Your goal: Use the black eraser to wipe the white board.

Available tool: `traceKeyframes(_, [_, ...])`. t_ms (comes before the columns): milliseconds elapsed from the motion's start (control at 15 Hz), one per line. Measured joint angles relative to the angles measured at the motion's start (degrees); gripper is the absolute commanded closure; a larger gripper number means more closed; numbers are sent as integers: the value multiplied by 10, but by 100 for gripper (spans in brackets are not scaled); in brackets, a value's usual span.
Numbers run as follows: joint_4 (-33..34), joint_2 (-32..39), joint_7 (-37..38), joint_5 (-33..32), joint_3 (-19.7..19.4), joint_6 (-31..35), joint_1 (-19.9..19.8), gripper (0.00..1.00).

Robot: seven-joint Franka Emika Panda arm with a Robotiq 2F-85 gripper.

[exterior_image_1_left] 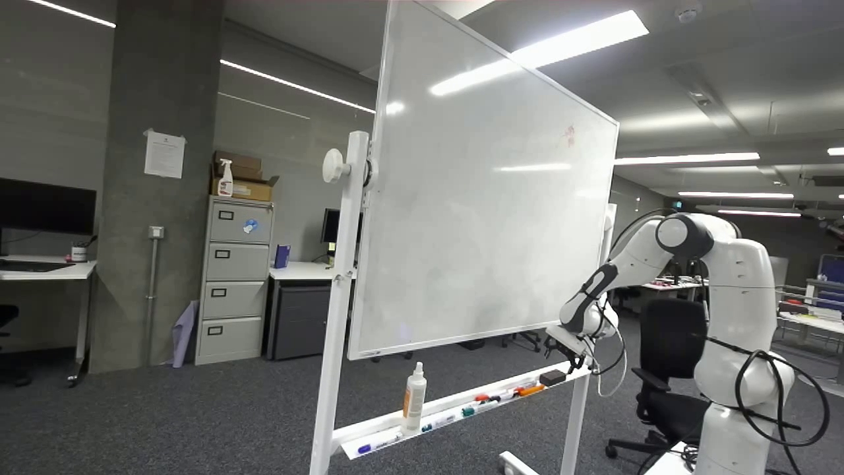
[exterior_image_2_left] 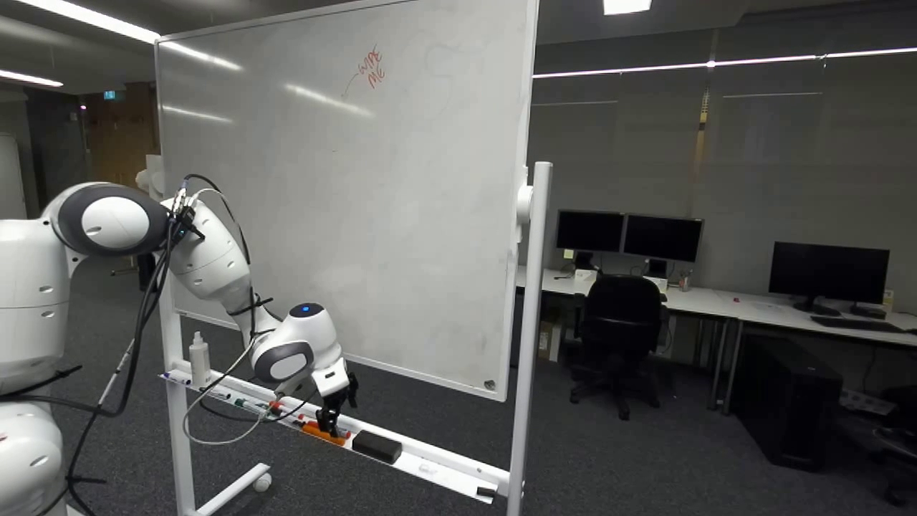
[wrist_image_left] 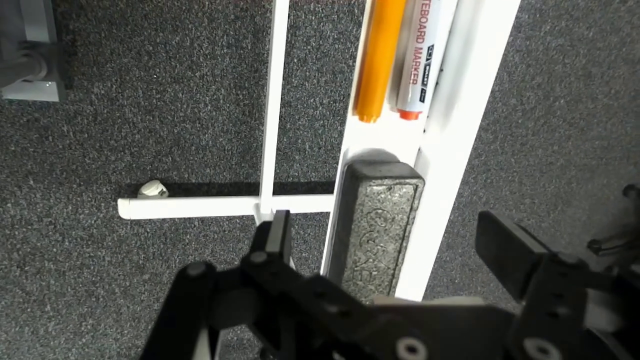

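Black at the sides and greyed on top, the oblong block eraser (wrist_image_left: 380, 230) lies on the long white tray (exterior_image_2_left: 448, 476), at lower centre in the wrist view. The black two-fingered gripper (wrist_image_left: 382, 220) is spread wide and holds nothing — its fingers (wrist_image_left: 276, 235) show left and right of the eraser. On the large glossy white board (exterior_image_2_left: 358, 215), red handwriting (exterior_image_2_left: 371, 64), at upper centre in an exterior view, stands unwiped. So the task looks barely begun — grasping the eraser, lifting it to the handwriting and wiping all seem left.
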Motion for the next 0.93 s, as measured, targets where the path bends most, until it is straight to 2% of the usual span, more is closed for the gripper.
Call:
traceKeyframes(200, [4,19,34,-15,-21,16,10,0])
traceKeyframes(533, [51,88,101,-44,-83,24,45,0])
traceKeyframes(800, [92,133,111,-36,-115,24,77,0])
traceKeyframes(867, [100,141,111,-35,-122,24,85,7])
traceKeyframes(933, [107,148,112,-35,-128,24,93,23])
